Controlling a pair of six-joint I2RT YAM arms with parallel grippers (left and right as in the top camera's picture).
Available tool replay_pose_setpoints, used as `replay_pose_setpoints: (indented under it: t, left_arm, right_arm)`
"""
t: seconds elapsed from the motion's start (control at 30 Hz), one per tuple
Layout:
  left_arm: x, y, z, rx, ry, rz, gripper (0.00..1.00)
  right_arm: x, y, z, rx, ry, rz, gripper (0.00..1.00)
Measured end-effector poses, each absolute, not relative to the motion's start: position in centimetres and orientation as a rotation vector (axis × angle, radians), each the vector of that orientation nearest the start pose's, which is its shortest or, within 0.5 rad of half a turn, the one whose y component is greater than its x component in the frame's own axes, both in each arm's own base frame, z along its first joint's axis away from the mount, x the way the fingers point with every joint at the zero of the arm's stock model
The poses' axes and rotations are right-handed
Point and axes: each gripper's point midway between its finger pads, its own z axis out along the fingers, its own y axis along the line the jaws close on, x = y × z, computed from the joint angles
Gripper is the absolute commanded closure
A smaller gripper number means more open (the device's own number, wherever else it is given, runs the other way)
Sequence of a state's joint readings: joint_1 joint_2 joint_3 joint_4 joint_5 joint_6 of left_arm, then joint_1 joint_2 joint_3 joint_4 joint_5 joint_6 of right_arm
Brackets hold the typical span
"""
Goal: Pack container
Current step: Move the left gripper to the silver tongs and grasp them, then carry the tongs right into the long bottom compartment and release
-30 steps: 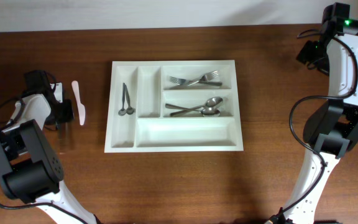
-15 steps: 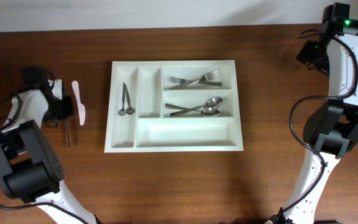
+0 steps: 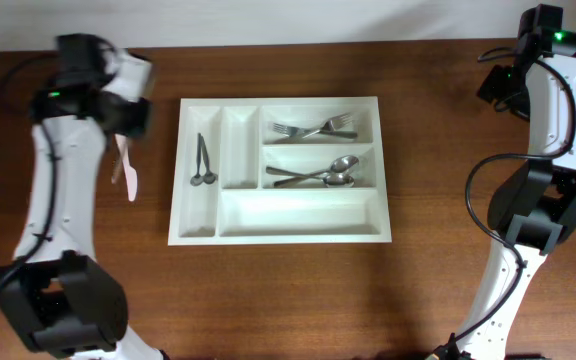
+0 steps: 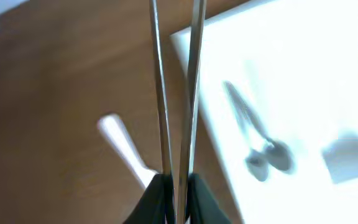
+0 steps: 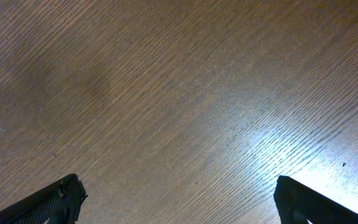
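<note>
white container [image 3: 298, 213] mid-table. left arm stretched tall, left gripper [image 4: 177, 188] near container's far-left corner, pinching two thin metal rods [image 4: 159, 93] (view blurred). right gripper [image 5: 179, 196] spread wide above wood table [image 5: 166, 93].

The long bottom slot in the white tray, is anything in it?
Empty. The overhead view shows only bare white floor in the slot of the tray.

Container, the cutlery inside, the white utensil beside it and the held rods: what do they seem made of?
Container: looks like white plastic, matte, moulded dividers. Forks and spoons: likely steel, grey with bright glints. White utensil on the table: probably plastic, opaque and dull. Rods in the left tool: seemingly metal, thin, shiny.
</note>
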State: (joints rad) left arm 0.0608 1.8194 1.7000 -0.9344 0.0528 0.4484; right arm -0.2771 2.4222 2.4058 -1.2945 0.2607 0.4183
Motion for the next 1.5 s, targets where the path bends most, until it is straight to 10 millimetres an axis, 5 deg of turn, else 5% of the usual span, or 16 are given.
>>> replay_pose_setpoints:
  t: [0.2, 0.33, 0.53, 0.63, 0.8, 0.97, 1.07, 1.1, 1.13, 1.17, 1.5]
  left_arm:
    - [42.6, -11.7, 17.8, 1.206, 2.406, 0.037, 0.98]
    - [39.8, -18.9, 17.7, 1.535, 2.215, 0.006, 0.98]
    - [35.5, -25.0, 17.2, 1.875, 1.982, -0.019, 0.98]
    - [34.4, -25.7, 16.0, 1.959, 1.969, -0.031, 0.98]
    - [33.3, -25.3, 10.7, 2.100, 2.077, -0.075, 0.98]
    - [32.9, -25.2, 7.5, 2.161, 2.136, -0.113, 0.98]
    - [32.7, -25.4, 7.2, 2.172, 2.129, -0.139, 0.93]
    - [32.8, -25.5, 7.2, 2.173, 2.124, -0.141, 0.66]
    - [32.9, -25.6, 7.2, 2.170, 2.119, -0.143, 0.53]
    - [32.9, -25.7, 7.2, 2.173, 2.109, -0.149, 0.50]
    - [33.3, -26.1, 7.3, 2.158, 2.087, -0.147, 0.53]
  right_arm:
    - [49.4, -18.7, 11.1, 1.015, 2.658, -0.346, 0.01]
    - [49.4, -18.7, 11.1, 1.015, 2.658, -0.345, 0.01]
    - [49.4, -18.7, 11.1, 1.016, 2.657, -0.346, 0.01]
    - [49.4, -18.7, 11.1, 1.016, 2.657, -0.346, 0.01]
    - [49.4, -18.7, 11.1, 1.015, 2.658, -0.346, 0.01]
    - [49.4, -18.7, 11.1, 1.016, 2.657, -0.346, 0.01]
    - [49.4, -18.7, 11.1, 1.016, 2.657, -0.346, 0.01]
    - [49.4, -18.7, 11.1, 1.016, 2.657, -0.346, 0.01]
    - [49.4, -18.7, 11.1, 1.015, 2.658, -0.346, 0.01]
    - [49.4, -18.7, 11.1, 1.015, 2.658, -0.345, 0.01]
    - [49.4, -18.7, 11.1, 1.015, 2.658, -0.346, 0.01]
